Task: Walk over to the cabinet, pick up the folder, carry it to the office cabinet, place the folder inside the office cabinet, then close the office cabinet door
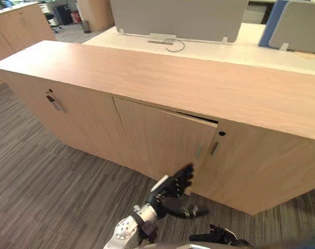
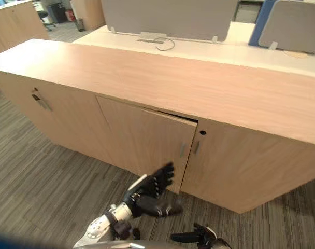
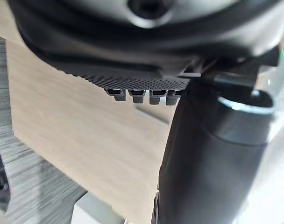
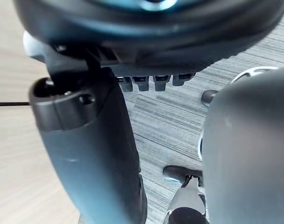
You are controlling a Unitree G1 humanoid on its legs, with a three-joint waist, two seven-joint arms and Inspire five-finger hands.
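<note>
The left hand has its fingers straight and holds nothing. The tips are right by the low part of the door. I cannot tell if they touch it.

The door of the office cabinet stands a little open, with a dark gap along its top corner. Two thin handles sit near that edge.

The right hand is low down, with loose fingers, and holds nothing.

The cabinet top is long, flat wood. A pale desk with a grey screen stands behind it. Grey striped carpet spreads out to the left.
</note>
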